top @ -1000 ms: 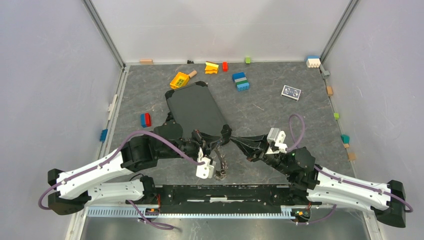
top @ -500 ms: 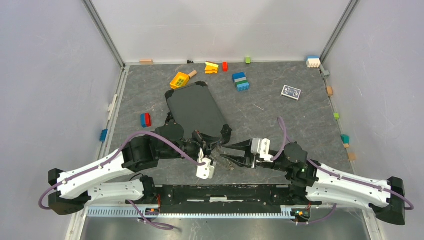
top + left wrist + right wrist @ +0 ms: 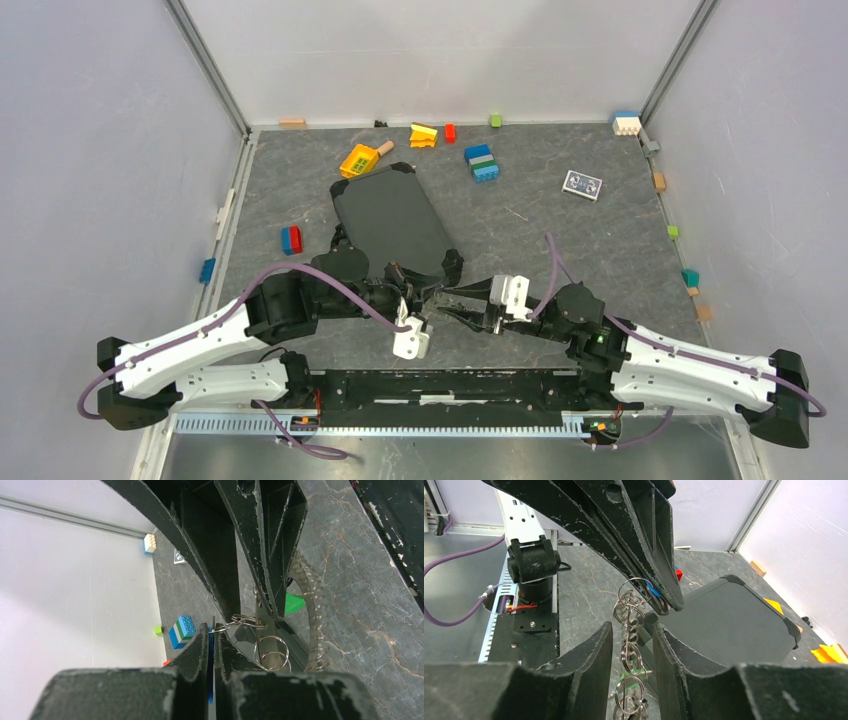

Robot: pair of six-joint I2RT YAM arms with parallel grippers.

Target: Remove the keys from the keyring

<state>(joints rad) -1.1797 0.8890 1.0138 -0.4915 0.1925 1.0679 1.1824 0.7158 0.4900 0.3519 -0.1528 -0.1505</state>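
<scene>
One keyring (image 3: 633,622) hangs vertically from clenched left pincer (image 3: 212,641), straddled by released right pincer (image 3: 631,628).

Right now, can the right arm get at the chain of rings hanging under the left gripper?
Probably yes. The right gripper is open with the chain of rings hanging between its fingers, nothing in between; the left gripper pinches the blue-headed key at its top.

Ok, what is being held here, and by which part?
Left fingers pinch the blue key at the top of the keyring, which hangs free between the open right fingers.
</scene>
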